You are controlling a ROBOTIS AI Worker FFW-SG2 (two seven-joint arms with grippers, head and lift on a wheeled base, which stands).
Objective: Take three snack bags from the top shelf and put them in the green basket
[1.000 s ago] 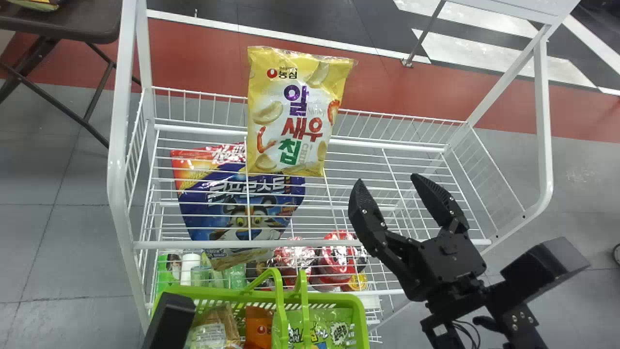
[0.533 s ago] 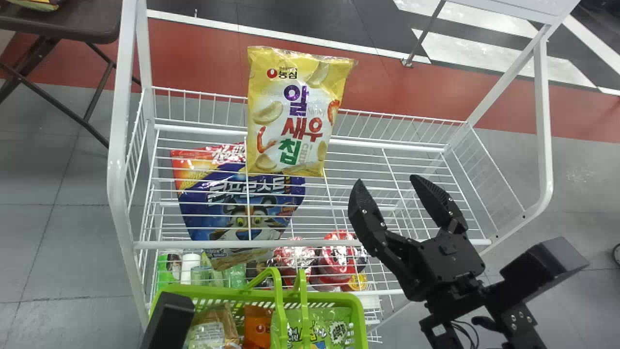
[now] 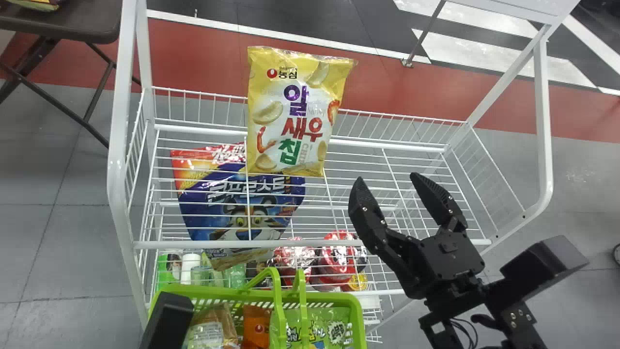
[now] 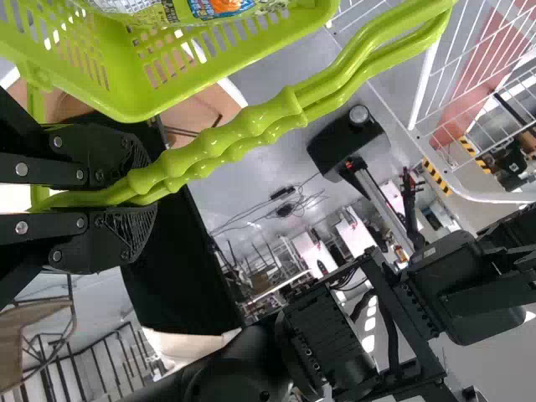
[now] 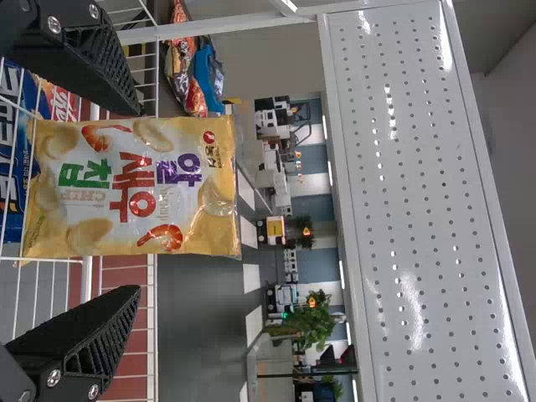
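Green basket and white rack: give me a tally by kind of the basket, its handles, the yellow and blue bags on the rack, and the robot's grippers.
Green basket: 1
Basket handles: 2
Yellow snack bag: 1
Blue bag: 1
Grippers, left and right: 2
Total: 7

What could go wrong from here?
- Yellow bag rises above the back rail; a nudge from the open right claw might tip it over.
- Green basket hangs by its handles from the left claw, so it may swing on a drop.
- Packs already inside could make the next one slide off.
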